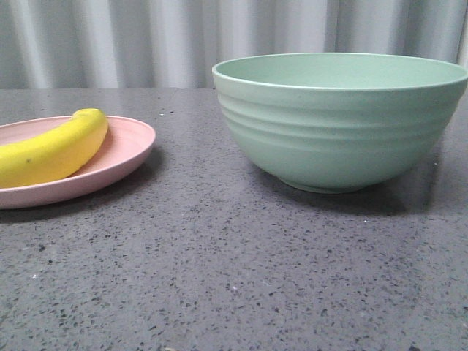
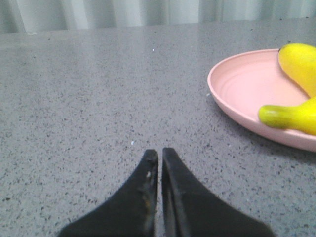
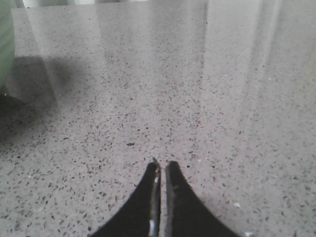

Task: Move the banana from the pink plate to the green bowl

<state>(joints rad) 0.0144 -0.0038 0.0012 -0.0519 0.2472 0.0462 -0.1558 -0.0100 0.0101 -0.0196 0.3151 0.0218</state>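
Banana (image 1: 51,150) lies on pink plate (image 1: 121,157), at 9 o'clock from green bowl (image 1: 340,121); both jaws are closed and empty, so left gripper (image 2: 159,154) must open first.

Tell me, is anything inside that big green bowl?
The front view shows only the far inner wall of the green bowl near its rim, and that is bare. The near wall hides the bottom, so I cannot tell. The banana lies on the pink plate.
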